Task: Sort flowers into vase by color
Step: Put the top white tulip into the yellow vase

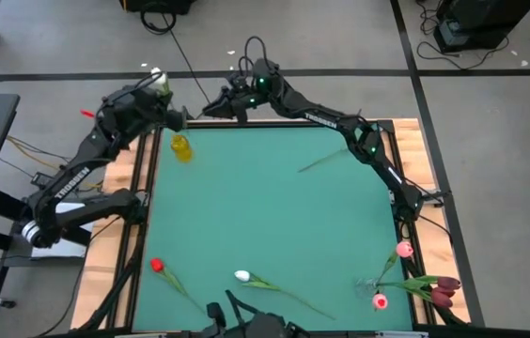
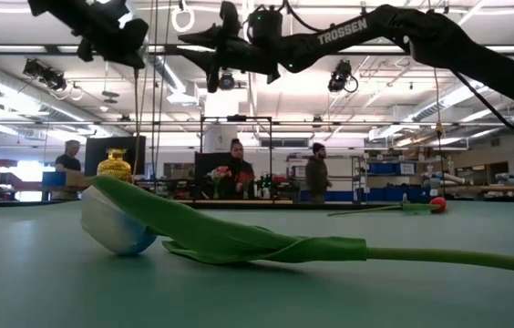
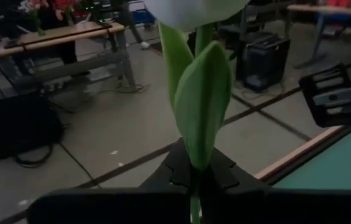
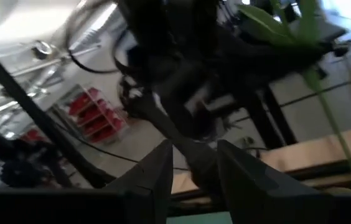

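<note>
My left gripper (image 1: 182, 117) stands over the table's far left corner, shut on a white tulip (image 3: 200, 93) whose head (image 1: 159, 80) points up. My right gripper (image 1: 211, 109) reaches across to the far edge just beside it, open, with the left arm's dark parts in front of its fingers (image 4: 163, 174). A small yellow vase (image 1: 181, 147) stands on the green mat below them. Flat on the mat lie a red tulip (image 1: 157, 266), another white tulip (image 1: 242, 276), two pink ones (image 1: 404, 249) and dark maroon ones (image 1: 445, 286) near the front, and one stem (image 1: 321, 161) under the right arm. My left gripper pinches the white tulip's thin stem (image 3: 195, 190) between its two fingers, just below the big leaf (image 3: 203, 99). The fingers come at it about level and lie across the stem. The flower stands upright above the fingers, head up, lifted clear of the table.
A wooden rim (image 1: 406, 131) frames the green mat (image 1: 274, 207). A dark camera mount (image 1: 246, 324) sits at the near edge. People (image 2: 319, 173) stand at benches in the room beyond the far edge. The mat's middle is bare.
</note>
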Tool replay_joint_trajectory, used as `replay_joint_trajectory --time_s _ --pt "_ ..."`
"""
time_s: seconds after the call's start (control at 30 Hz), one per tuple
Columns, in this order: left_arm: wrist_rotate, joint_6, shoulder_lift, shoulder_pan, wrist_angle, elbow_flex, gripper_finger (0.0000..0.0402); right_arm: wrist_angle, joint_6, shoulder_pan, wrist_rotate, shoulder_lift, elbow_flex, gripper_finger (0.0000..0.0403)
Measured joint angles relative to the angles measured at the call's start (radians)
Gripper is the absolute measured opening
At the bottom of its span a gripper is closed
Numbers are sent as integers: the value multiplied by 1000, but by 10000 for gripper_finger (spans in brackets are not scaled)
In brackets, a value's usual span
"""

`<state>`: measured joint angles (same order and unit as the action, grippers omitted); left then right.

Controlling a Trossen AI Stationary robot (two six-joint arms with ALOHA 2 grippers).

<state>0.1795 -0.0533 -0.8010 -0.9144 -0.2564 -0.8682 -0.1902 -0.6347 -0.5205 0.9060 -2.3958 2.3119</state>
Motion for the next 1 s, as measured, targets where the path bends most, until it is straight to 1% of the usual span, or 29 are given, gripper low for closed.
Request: replay_joint_trajectory --time_s 0.1,0.23,0.33,0.43,0.57,0.7,0.77,0.87,1.0 --pt "-2 -28 -25 -22 -46 -36 9 41 45 -8 -17 4 0 132" --pt "-41 -15 -49 -48 -75 -36 9 42 59 -9 -20 6 0 132" --pt "-52 6 -58 -55 -102 -35 9 54 66 -8 -14 6 0 132" --pt "-54 -9 -56 -54 -95 -46 9 72 77 -12 -9 6 0 132" --pt "-54 -21 -57 -54 -120 -135 13 85 78 -20 0 6 0 132" --pt "-54 -19 -56 -54 -232 -244 14 93 77 -32 5 6 0 132" --pt "-54 -14 -56 -54 -280 -272 14 93 77 -38 5 6 0 132" --pt "-50 -4 -56 -54 -333 -268 14 93 77 -46 3 6 0 132" --pt "-44 21 -55 -54 -326 -234 14 92 79 -48 -7 6 0 132"
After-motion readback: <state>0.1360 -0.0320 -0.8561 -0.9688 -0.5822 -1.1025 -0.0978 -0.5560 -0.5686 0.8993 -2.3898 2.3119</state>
